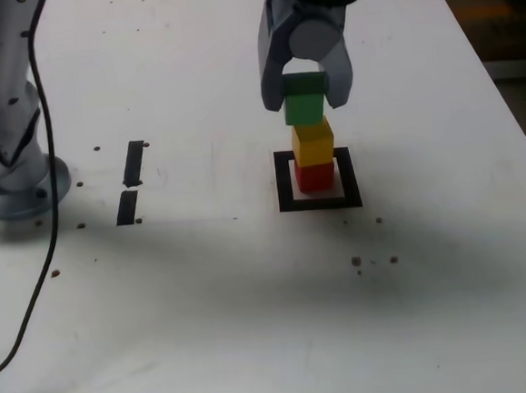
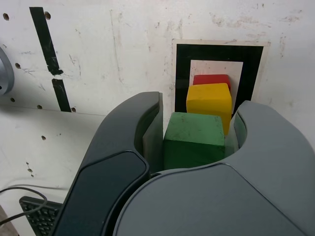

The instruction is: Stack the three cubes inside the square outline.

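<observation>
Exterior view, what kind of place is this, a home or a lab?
Probably a robotics lab bench. A worn white table dotted with screw holes carries the arm's bolted base, black tape strips and a square outline, where the end effector holds a green cube.

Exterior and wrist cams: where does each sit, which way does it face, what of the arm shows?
Exterior view: off the arm, high in front, looking down the table; shows arm base and gripper holding green cube.
Wrist view: on the wrist, looking down past the fingers.
Shared: green cube, yellow cube, red cube, square outline, tape strips.
</observation>
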